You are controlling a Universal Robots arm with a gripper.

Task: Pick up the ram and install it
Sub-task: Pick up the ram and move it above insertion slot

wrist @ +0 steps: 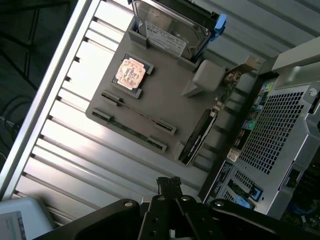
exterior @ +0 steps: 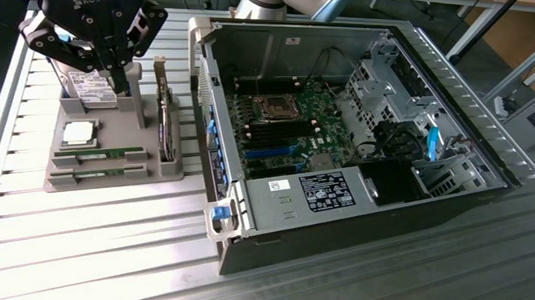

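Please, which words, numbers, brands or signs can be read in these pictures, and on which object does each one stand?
No text can be read with certainty.
hard drive label: printed lines, too small to read.
black power supply label: white print, too small to read.
white sticker beside it: a dark square mark, unreadable.
case wall sticker: unreadable.

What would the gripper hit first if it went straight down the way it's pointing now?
Most likely the gray parts holder, right beside the RAM sticks at its near end. The gripper hangs shut above that spot, but depth is unclear in the exterior view, so it could be the end of a RAM stick.
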